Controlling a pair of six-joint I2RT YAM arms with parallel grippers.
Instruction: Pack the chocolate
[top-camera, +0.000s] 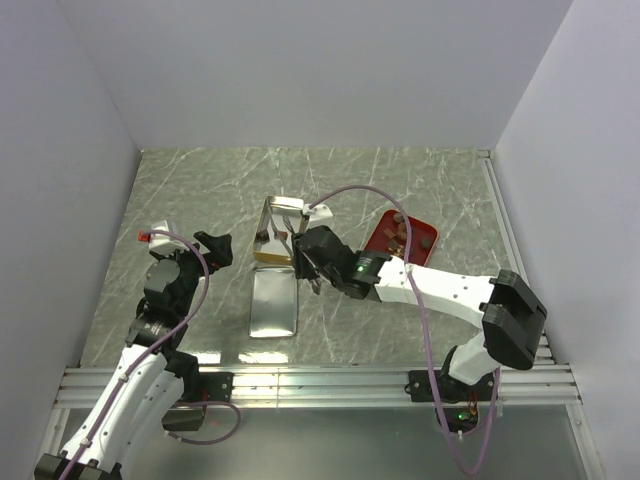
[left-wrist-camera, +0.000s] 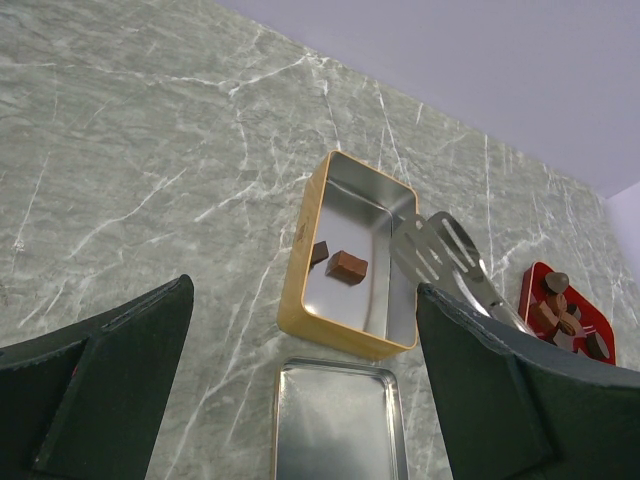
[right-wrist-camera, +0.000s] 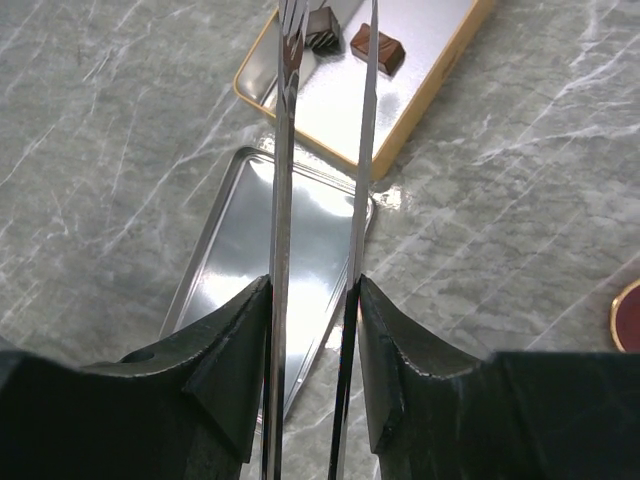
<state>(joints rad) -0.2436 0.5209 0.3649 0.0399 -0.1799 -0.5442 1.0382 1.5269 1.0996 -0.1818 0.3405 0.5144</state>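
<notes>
The open gold tin (top-camera: 272, 256) stands mid-table. Two chunks of chocolate (left-wrist-camera: 347, 266) lie inside it, also seen in the right wrist view as chocolate (right-wrist-camera: 377, 48). My right gripper (right-wrist-camera: 315, 285) is shut on a pair of metal tongs (right-wrist-camera: 283, 150). Their two arms stand slightly apart, and their tips (left-wrist-camera: 440, 250) hang over the tin with nothing between them. More chocolate (left-wrist-camera: 557, 282) sits in the red tray (top-camera: 422, 232) at the right. My left gripper (left-wrist-camera: 305, 290) hangs open to the left of the tin, holding nothing.
The tin's silver lid (top-camera: 273, 303) lies flat just in front of the tin, under the tongs. Grey walls close in the marble table on three sides. A metal rail (top-camera: 320, 385) runs along the near edge.
</notes>
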